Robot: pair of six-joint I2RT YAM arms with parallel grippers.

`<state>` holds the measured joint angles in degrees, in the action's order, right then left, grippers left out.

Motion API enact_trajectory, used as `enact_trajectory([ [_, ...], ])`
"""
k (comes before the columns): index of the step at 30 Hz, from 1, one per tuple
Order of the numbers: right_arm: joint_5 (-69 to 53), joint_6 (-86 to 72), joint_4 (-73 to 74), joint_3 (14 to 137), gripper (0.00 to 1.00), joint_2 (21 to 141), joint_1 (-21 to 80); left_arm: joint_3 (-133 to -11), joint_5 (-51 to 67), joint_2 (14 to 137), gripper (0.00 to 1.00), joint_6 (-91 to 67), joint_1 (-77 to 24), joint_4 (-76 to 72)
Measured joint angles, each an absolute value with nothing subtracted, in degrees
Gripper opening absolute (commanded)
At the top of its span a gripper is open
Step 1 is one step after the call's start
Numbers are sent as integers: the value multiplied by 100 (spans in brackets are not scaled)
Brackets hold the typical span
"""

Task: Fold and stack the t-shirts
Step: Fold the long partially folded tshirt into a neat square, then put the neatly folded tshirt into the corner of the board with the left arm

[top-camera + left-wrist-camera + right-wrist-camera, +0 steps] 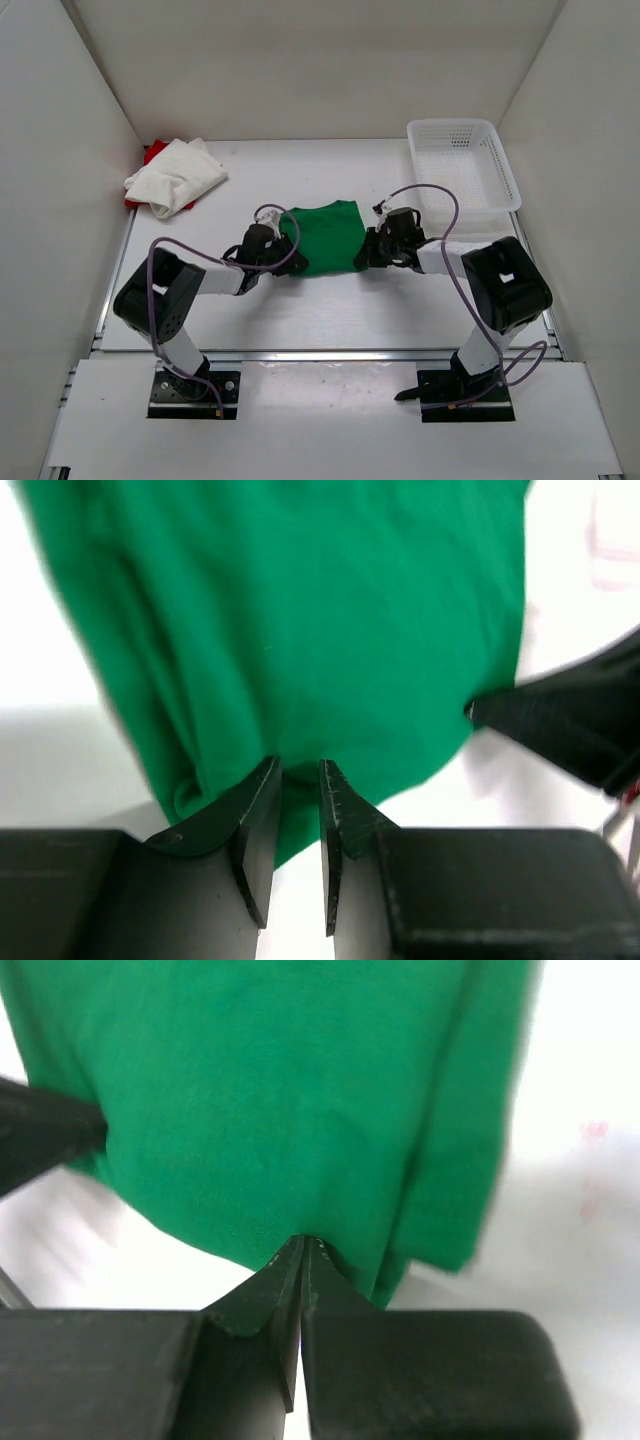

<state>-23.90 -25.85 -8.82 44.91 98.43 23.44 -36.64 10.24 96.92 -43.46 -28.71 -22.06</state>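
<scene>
Green cloth, thin and limp, is what the arms work on: the green t-shirt (325, 238), a plain short-sleeved garment, lies flat in the middle of the white table (330, 310), between the two grippers. It looks already doubled into a compact shape, with a soft roll of cloth along each side.

Such cloth is light and has no stiffness. I judge that it will sag and follow any pull, and that a layer can slip out if only a little of it is pinched. The near hem, close to the two corners, is the good place to take hold, with all layers inside the jaws, so that both sides rise together.

The left gripper (300, 772) stands at the near left part of the hem with its jaws narrowly apart. The hem reaches in between the tips, but a gap shows, so it does not grip. The right gripper (303, 1243) has its jaws pressed fully together on the near right hem, and the cloth seems caught at the tips.

Both arms are bent with the elbows raised, the forearms reaching forward and inward, the wrists low over the table, nearly mirrored.

The crumpled off-white shirt (178, 175) lies on the bright red shirt (150, 155) in the far left corner, well apart. The white plastic mesh basket (452, 124) stands in the far right corner.
</scene>
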Motion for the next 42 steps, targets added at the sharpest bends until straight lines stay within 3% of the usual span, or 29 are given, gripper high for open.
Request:
enact_trajectory([
  [6,-2543,-2576,-738,4421,14,9319,2344,-3221,1155,9039,36,-4445,-2877,-2106],
  [11,-2751,-2523,-655,5328,0,9585,2209,-3667,1175,8888,36,-4460,-2637,-1970],
  [18,-3304,-2805,-1262,6650,0,11109,1938,-4858,1326,9963,35,-4560,-2021,-2185],
  [24,-3616,-3046,-1280,7177,0,12263,1774,-5004,1511,10886,34,-4724,-1466,-2174],
  [27,-3695,-3111,-1326,7216,0,12269,1754,-4904,1658,10888,37,-4823,-1280,-2423],
  [29,-3697,-3127,-1323,7216,0,12272,1754,-4724,1704,10798,44,-4893,-1214,-2589],
  [33,-3701,-3124,-1295,7229,18,12248,1798,-4292,1704,10291,61,-4906,-1186,-2683],
  [37,-3656,-3079,-1184,7220,38,12022,1876,-3896,1422,9432,69,-4709,-1249,-2539],
  [42,-3514,-3028,-1271,6840,46,11161,1994,-3446,1081,8842,73,-4418,-1479,-2364],
])
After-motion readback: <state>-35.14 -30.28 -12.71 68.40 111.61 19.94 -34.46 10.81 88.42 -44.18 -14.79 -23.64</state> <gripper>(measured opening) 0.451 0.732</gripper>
